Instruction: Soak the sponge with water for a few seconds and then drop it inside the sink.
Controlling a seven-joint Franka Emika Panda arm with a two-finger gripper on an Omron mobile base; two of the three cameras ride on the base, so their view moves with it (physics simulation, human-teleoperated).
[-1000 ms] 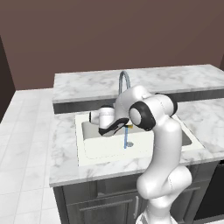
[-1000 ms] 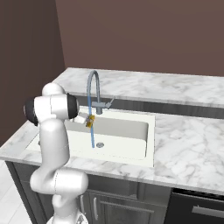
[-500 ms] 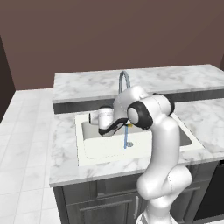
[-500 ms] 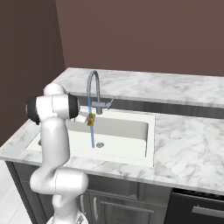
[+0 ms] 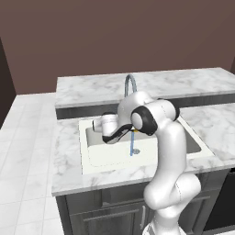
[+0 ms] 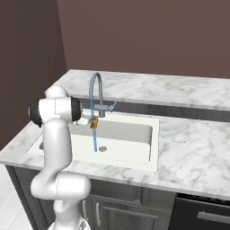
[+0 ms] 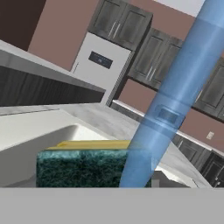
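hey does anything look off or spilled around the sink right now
Nothing stands out. The water falls straight from the faucet into the sink, none on the counter. The gripper holds the sponge in the stream above the basin, as intended.

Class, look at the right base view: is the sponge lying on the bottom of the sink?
No, the sponge hangs in the water under the faucet, above the sink floor.
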